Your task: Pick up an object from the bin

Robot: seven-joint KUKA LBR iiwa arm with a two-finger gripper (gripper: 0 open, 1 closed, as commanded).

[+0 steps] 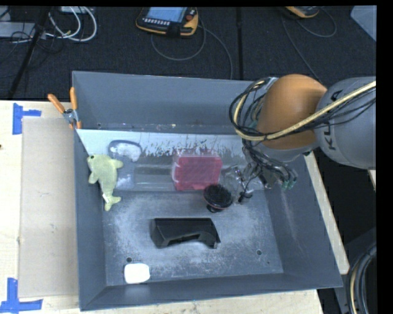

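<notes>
Though its grip cannot be told, the gripper (245, 187) hangs beside a black round cap (217, 196) lying toward the bin (184, 104)'s middle.

This is a robotics lab, a test cell rather than a home or a shop. An industrial robot arm (353, 126) with an orange cover (293, 107) and looped cables (245, 113) at its wrist leans over a grey metal bin (153, 101). Behind the bin, a handheld control pendant (167, 18) and loose cords (73, 21) lie on dark carpet (123, 55). The bin holds a mismatched test set — a green plush toy (104, 176), a pink block (196, 172) and a black plastic part (184, 232).
</notes>
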